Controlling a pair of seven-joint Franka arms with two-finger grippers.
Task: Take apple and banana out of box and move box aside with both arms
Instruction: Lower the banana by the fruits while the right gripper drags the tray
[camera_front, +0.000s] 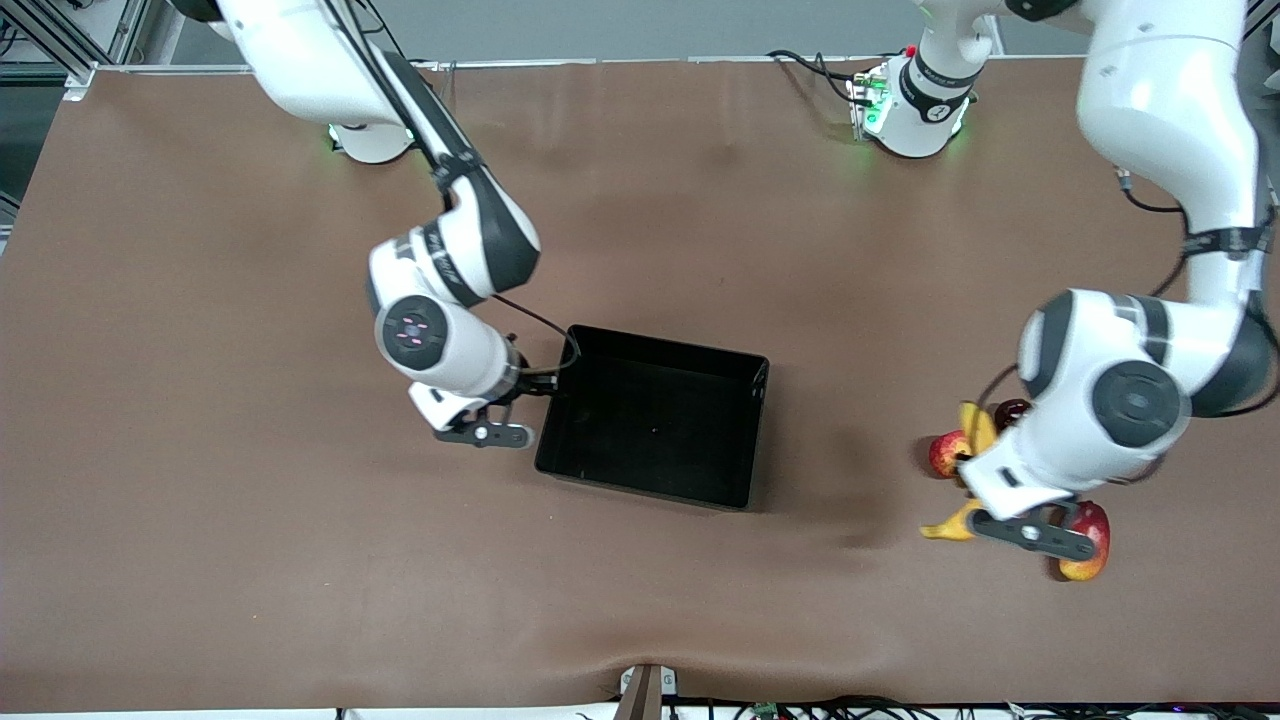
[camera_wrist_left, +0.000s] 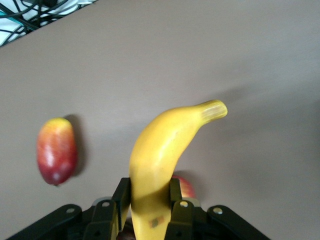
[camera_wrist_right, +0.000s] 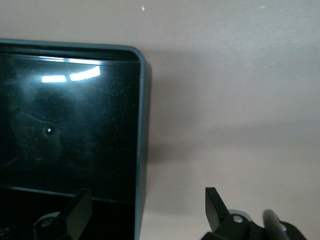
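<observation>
My left gripper (camera_front: 990, 480) is shut on the curved yellow banana (camera_front: 977, 428), gripping it at mid-length (camera_wrist_left: 165, 145) well above the table at the left arm's end. The small red-and-yellow apple (camera_front: 948, 453) lies beside it, and in the left wrist view it (camera_wrist_left: 187, 187) is partly hidden by the banana. The black open-topped box (camera_front: 660, 345) sits mid-table and is empty. My right gripper (camera_front: 540, 392) is open at the box's end toward the right arm. In the right wrist view its fingers (camera_wrist_right: 215, 202) straddle the box wall (camera_wrist_right: 142, 125), one inside and one outside.
A red-yellow mango (camera_front: 1090, 545) lies nearer the front camera than the left hand and also shows in the left wrist view (camera_wrist_left: 56, 150). A dark plum (camera_front: 1012, 410) sits by the banana's end. The brown table (camera_front: 250, 500) is smooth at its front edge.
</observation>
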